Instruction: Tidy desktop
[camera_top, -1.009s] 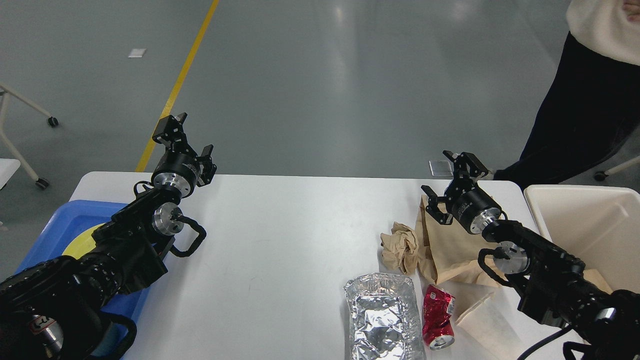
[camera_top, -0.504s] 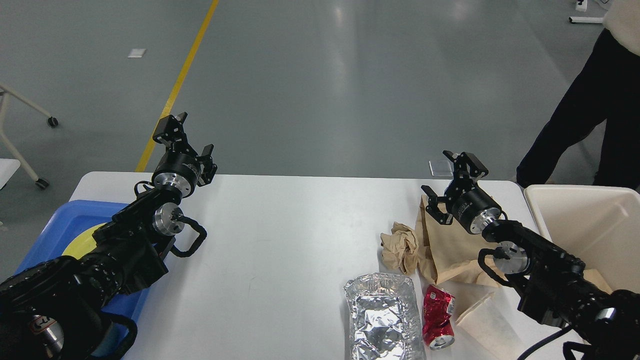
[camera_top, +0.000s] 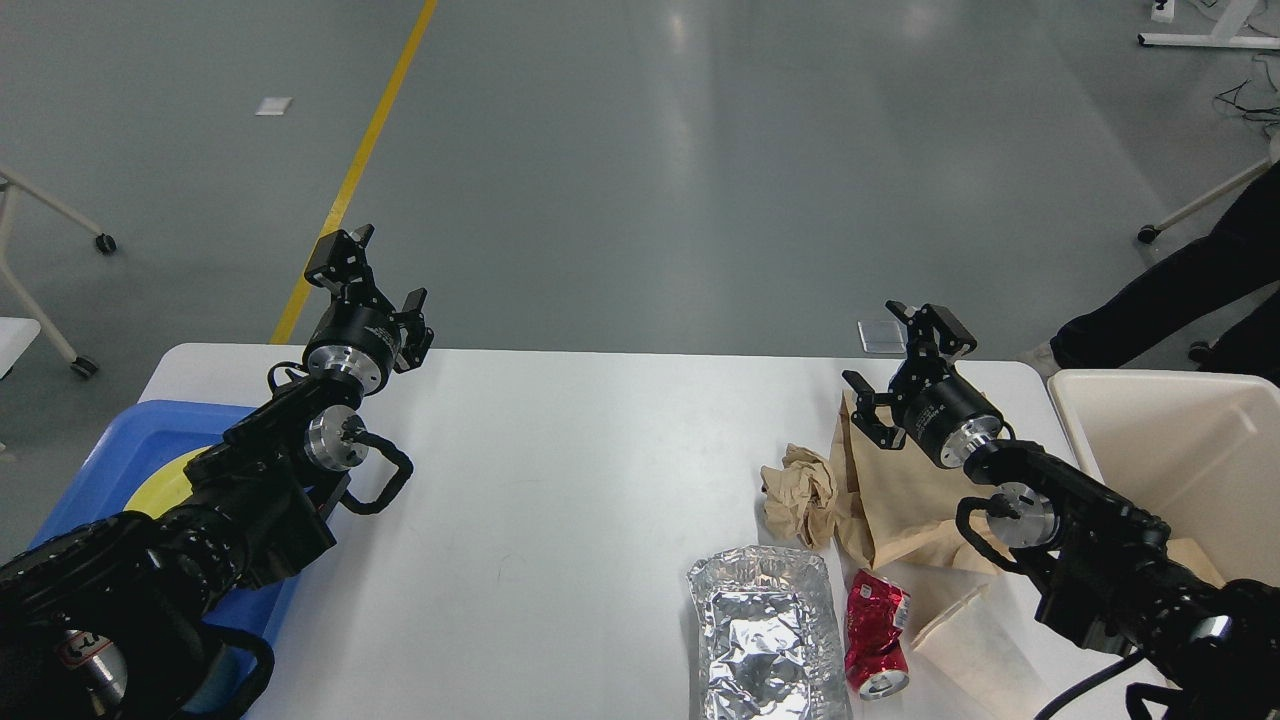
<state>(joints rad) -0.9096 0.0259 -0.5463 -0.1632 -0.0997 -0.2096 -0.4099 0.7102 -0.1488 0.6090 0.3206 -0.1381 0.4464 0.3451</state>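
On desktop (camera_top: 560, 480): one foil tray (camera_top: 765, 635), one can (camera_top: 878, 640), one paper wad (camera_top: 800, 495).

Both arms raised, left gripper (camera_top: 372, 272) and right gripper (camera_top: 902, 352) apparently spread, empty.

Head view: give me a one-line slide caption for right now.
Both open grippers, left and right, hover over the desktop beside foil tray, crushed red can and crumpled paper.

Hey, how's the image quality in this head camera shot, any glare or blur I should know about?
Head view: sharp overall, no motion blur. Overhead lights leave soft glare streaks on the grey floor. The crumpled foil tray throws bright highlights. The white desktop is evenly lit, with only faint shadows. The left gripper and right gripper are dark but clearly open.
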